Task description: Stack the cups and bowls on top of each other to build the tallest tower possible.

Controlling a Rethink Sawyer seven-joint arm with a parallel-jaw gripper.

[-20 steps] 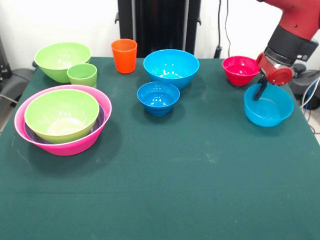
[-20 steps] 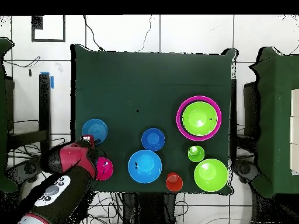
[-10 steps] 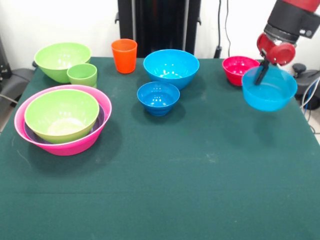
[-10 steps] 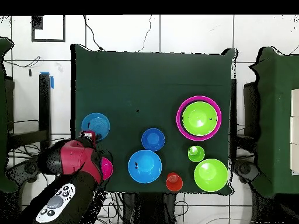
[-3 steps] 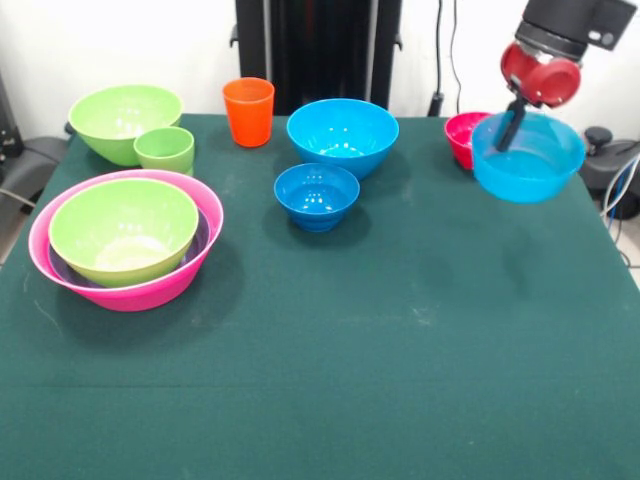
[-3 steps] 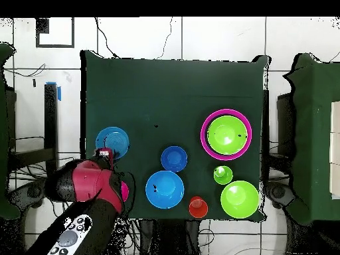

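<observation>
While I hold the arm up over the counter's far right corner, this is what I see, nearest first.
Counter (image 5: 380,380): dark green cloth, bare across the near half.
Tower (image 5: 125,240): near left; wide pink bowl (image 5: 195,275) as base, a purple bowl (image 5: 200,235) showing as a thin rim inside it, a lime green bowl (image 5: 122,228) nested on top.
Small blue bowl (image 5: 316,195): mid-counter, standing alone.
Lifted blue bowl (image 5: 528,157): right side, in the air clear of the cloth, its shadow on the counter below.
Gripper (image 5: 510,128): my fingers are pinched on that bowl's far rim, one dark finger reaching down inside it; the red wrist sits just above.
Red bowl (image 5: 462,135): on the cloth behind the lifted bowl, partly hidden by it.
Light green cup (image 5: 164,150): far left, just in front of the second lime green bowl (image 5: 122,118).
Large blue bowl (image 5: 342,135): far centre.
Orange cup (image 5: 248,110): upright at the far edge, left of the large blue bowl.
</observation>
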